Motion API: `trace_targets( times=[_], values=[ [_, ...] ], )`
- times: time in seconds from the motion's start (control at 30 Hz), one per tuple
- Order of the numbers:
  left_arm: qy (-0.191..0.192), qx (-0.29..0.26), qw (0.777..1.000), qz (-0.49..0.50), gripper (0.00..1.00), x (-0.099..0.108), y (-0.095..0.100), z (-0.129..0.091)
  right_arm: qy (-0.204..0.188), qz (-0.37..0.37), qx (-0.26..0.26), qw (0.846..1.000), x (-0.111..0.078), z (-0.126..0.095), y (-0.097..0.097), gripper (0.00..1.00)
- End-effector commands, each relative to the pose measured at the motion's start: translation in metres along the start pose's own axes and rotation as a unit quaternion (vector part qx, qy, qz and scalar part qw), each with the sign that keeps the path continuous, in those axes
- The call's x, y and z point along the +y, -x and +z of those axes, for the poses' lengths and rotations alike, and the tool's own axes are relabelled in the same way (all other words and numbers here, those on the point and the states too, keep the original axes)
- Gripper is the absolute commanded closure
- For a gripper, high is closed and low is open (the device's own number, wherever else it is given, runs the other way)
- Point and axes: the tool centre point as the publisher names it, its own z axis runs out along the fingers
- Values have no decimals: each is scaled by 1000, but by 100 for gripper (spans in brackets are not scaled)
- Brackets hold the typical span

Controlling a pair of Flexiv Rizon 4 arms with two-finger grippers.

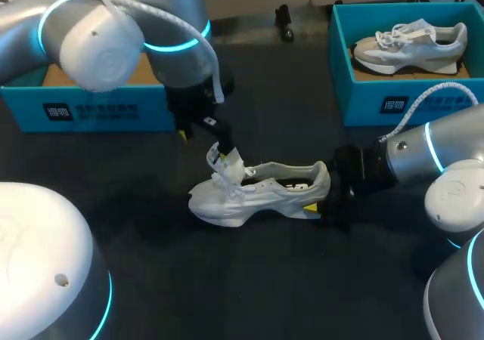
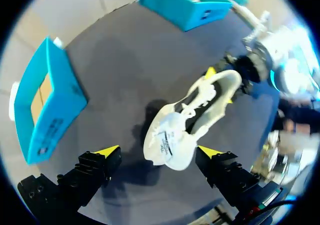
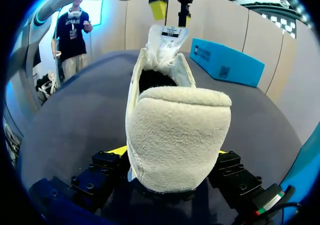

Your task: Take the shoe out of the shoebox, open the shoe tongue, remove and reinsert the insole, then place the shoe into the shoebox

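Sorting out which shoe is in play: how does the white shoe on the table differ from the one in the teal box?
The white lace-up sneaker stands on the black table, heel clamped in the right gripper, tongue raised; the grey-and-white sneaker lies untouched in the teal shoebox. The first is white, the second has grey panels. Both point toes the same way.

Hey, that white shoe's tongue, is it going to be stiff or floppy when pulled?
Probably floppy: the tongue looks thin and stands bent beneath the left gripper's open fingers. It should be light, so a gentle pull may do. The shoe likely won't tip or slide, since the right gripper clamps its heel.
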Motion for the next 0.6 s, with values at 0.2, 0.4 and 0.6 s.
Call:
trace_targets(
  times=[0.2,0.4,0.6],
  values=[
    [-48,6,954,297,0,-10,-6,-24,-2,0,-1,1000,-1,1,0,100],
    [-52,22,942,332,6,-22,-25,-21,-2,0,-1,1000,-1,1,0,100],
    [-55,47,929,363,100,-29,-50,-14,-2,0,-1,1000,-1,1,0,100]
  ],
)
